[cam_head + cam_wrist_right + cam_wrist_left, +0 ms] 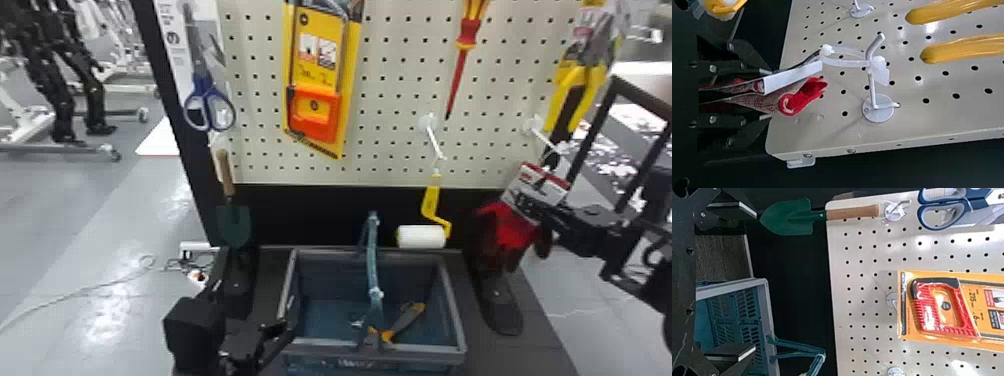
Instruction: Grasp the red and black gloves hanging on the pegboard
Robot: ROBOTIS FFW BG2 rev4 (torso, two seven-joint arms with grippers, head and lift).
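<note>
1. The pegboard (390, 90) fills the background. The red and black gloves (500, 235) hang at its lower right corner, below the bottom edge, next to the robot's right arm.
2. A blue basket (452, 310) sits on the dark surface below the board. It lies between the two arms and to the left of the gloves.
3. The right gripper (768, 94) has one finger on each side of the gloves and their white card header (537, 182) and appears clamped on them. The grasp looks essentially made.
4. The left gripper (750, 281) is parked low beside the basket's left wall, its fingers wide apart and holding nothing.
5. Yellow-handled pliers (575, 85) hang just above the gloves, and a paint roller (421, 236) hangs to their left. Both are close enough to be brushed if the gloves are pulled away.
6. A white tie (846, 60) from the gloves is looped over a white hook (877, 110). The gloves are not yet off the board, and the loop would probably have to slide up and off the hook's tip.
</note>
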